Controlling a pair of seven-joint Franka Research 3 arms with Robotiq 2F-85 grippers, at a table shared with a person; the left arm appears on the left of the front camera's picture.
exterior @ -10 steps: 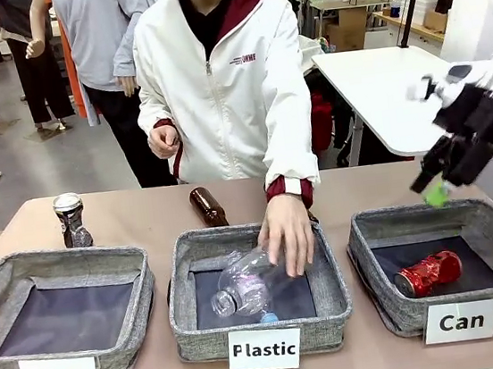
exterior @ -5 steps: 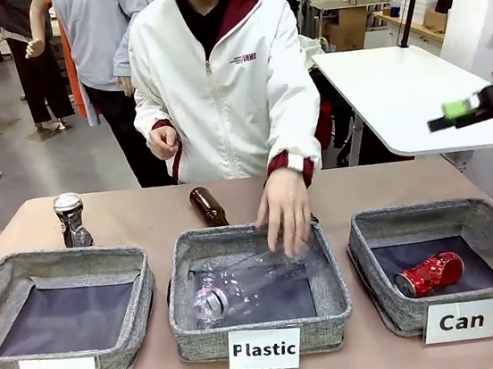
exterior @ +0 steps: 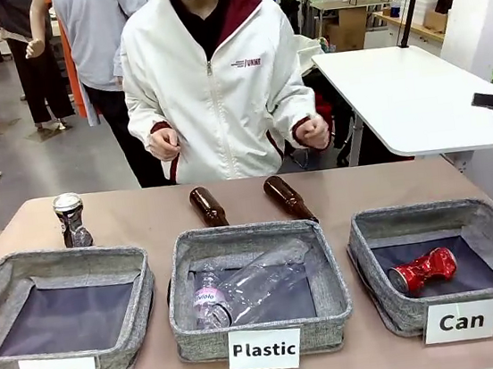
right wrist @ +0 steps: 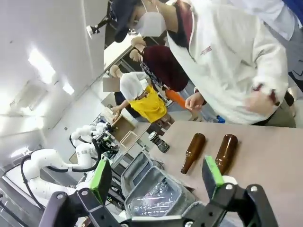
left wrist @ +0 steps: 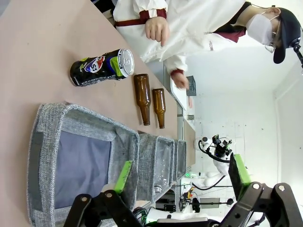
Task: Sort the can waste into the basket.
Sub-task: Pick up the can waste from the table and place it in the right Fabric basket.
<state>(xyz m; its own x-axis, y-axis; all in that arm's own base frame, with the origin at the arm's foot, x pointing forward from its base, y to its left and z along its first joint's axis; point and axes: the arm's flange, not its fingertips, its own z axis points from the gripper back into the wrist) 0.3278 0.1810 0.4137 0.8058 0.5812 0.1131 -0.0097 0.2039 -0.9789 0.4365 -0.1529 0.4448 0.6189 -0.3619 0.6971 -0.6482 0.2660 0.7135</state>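
Left gripper [left wrist: 182,184] hangs with its jaws spread wide and empty, well above the table. Behind the "Bottle" basket, the silver and dark can [exterior: 71,220] stands upright on the table [exterior: 143,217]. Farther right, the red can [exterior: 422,270] lies on its side inside the "Can" basket [exterior: 370,255]. Right gripper [right wrist: 156,182] is spread and empty too, seemingly raised beyond the table's right end.

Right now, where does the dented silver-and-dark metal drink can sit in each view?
Front view: dented silver-and-dark metal drink can at far left, upright on the table behind the grey woven basket labelled "Bottle".
Left wrist view: upper left, sideways in the picture, above that basket.
Right wrist view: small and dark near centre, left of the bottles.
Shared landmark: two brown glass bottles lying on the table.
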